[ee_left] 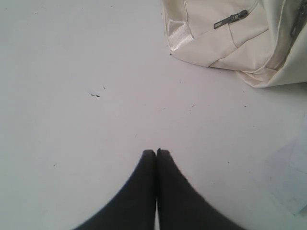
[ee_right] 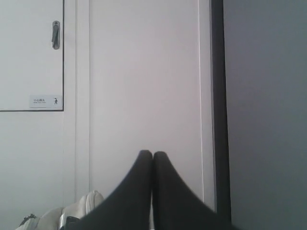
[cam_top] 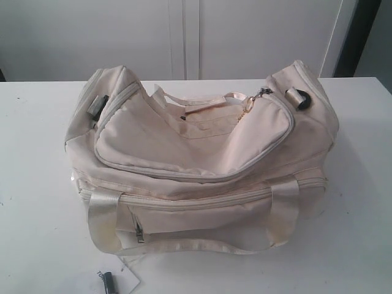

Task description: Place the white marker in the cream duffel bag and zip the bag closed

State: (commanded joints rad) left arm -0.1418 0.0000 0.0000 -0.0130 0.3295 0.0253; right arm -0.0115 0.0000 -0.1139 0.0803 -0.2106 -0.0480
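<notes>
Cream duffel bag (ee_left: pixel 216 43) apart from closed left claw (ee_left: pixel 156 151); white marker (cam_top: pixel 109 283) possibly glimpsed.

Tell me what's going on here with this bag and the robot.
Nothing is being handled. The cream duffel bag sits on the white table with its flap lying down. The left gripper is shut and empty above bare table beside the bag; the right gripper, also shut and empty, points at a cabinet wall. A dark-tipped stick, possibly the white marker, lies outside the bag.
</notes>
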